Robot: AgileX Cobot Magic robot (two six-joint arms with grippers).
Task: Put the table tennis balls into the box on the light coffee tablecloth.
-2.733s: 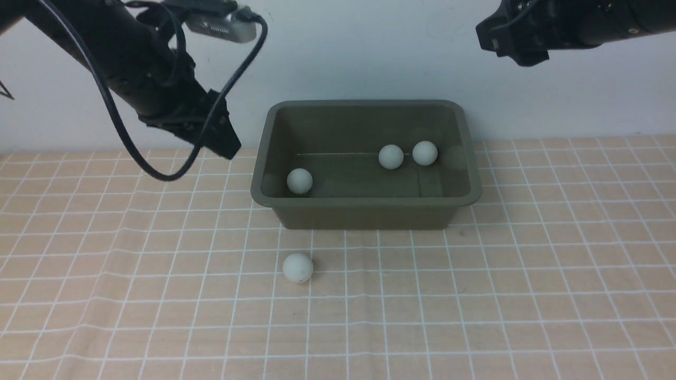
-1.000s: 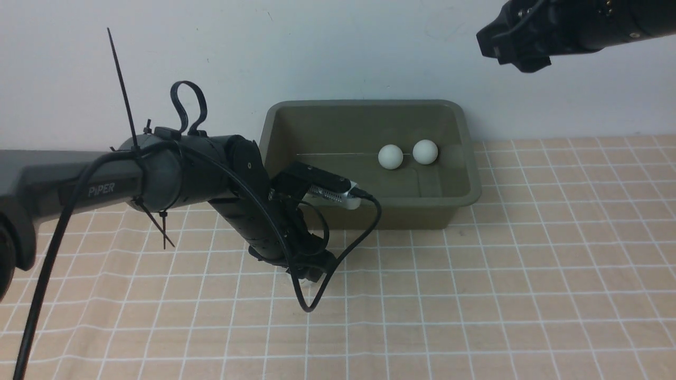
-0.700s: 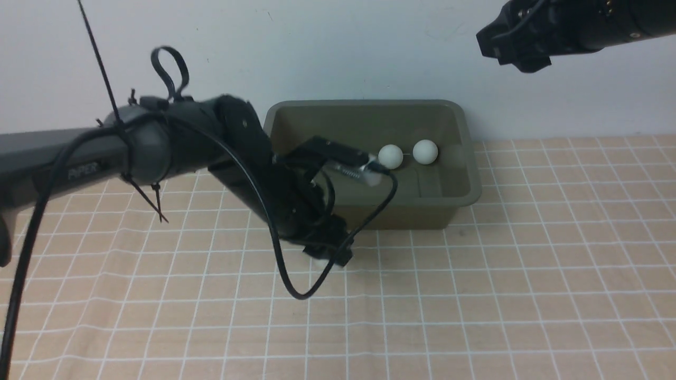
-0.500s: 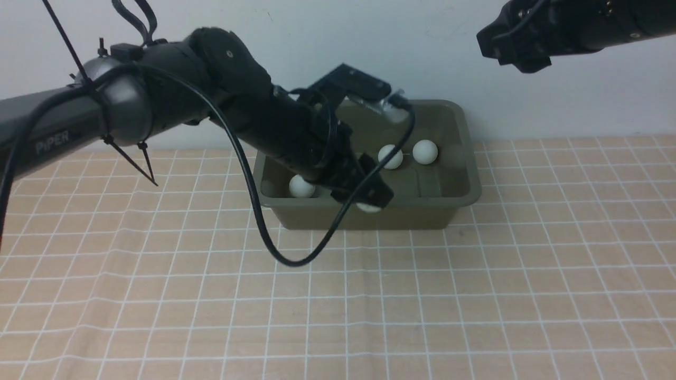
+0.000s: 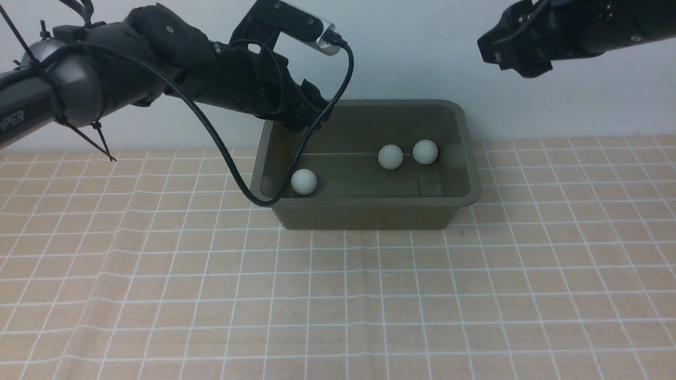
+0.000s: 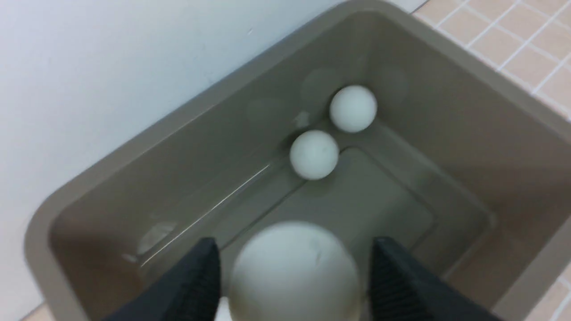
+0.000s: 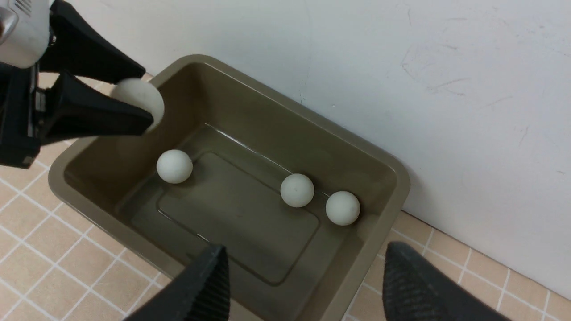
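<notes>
Up front, the box (image 5: 364,216) stands on the cloth (image 5: 369,306) by the wall, dark olive-grey with a flared rim. Three balls lie inside, plain matte white. One ball (image 5: 303,181) is at the left end. A second ball (image 5: 391,157) and a third ball (image 5: 425,152) sit just beside each other toward the right. The left hand (image 5: 308,113) hangs over the box's left end, and the right hand (image 5: 515,50) is high and well apart.

From the left wrist, a fourth ball (image 6: 294,272) sits between that hand's fingers (image 6: 196,285) above the box floor. A thin gap seems to show on each side, so I cannot tell whether it is gripped.

From the right wrist, the right hand stands wide, nothing between its fingers (image 7: 200,285), with the box below.
</notes>
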